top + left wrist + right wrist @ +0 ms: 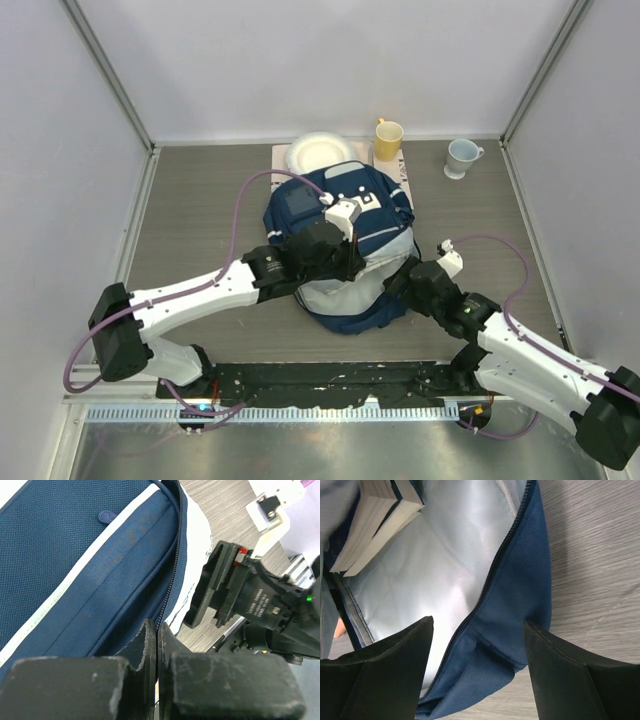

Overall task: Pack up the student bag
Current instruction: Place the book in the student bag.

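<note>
Your left gripper [156, 630] sat shut against the student bag's [385, 225] zipper [172, 570], any pinch hidden, while your right gripper [477, 624] gaped empty astride the opening.

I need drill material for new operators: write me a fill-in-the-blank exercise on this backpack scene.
1. The left claw, at the student bag's zipper, is ____.
2. The right claw, straddling the bag's rim, is ____.
3. Inside, against the pale lining, lie thick paged ____.
4. The mug beside the plate is coloured ____.
Missing words: shut; open; books; yellow.
</note>
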`<action>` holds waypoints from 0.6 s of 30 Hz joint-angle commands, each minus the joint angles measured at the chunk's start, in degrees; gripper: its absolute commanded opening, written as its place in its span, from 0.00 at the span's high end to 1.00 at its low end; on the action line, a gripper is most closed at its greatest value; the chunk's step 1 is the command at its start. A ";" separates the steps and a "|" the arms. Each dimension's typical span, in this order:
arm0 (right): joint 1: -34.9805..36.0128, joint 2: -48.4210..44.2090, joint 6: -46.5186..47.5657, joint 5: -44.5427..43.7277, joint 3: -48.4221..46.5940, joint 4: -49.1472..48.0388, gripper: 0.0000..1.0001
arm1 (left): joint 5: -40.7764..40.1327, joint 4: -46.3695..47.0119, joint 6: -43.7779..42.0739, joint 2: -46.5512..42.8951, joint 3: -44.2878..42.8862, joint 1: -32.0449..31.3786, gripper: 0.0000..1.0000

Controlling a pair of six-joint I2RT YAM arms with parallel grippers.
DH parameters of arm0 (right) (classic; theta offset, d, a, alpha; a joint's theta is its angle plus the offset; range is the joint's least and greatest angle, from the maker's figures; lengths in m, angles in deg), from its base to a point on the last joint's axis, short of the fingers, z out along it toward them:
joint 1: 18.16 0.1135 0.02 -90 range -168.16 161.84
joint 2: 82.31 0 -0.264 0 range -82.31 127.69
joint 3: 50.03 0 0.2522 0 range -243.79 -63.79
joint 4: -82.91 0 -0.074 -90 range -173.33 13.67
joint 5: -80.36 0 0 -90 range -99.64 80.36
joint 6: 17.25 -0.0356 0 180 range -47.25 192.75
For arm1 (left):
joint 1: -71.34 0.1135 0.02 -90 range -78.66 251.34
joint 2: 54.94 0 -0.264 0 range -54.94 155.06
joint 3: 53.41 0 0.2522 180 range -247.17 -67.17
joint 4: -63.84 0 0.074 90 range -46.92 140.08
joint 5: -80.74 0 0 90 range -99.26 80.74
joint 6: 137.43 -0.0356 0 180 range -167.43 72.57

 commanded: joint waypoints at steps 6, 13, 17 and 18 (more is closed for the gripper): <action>0.22 -5.31 9.22 -10.19 -12.49 21.03 0.23 | 0.21 5.87 0.73 1.20 -1.10 0.28 1.00; 0.22 -3.20 3.17 -7.85 -11.54 17.99 0.23 | -1.73 4.64 0.46 4.36 -1.19 0.37 1.00; 0.22 -2.40 -0.97 -9.06 -11.01 18.16 0.23 | -1.03 4.64 1.25 7.35 -0.84 0.72 1.00; 0.22 -3.80 -1.33 -9.51 -10.75 18.16 0.23 | -0.33 4.73 1.43 8.49 -0.84 0.72 1.00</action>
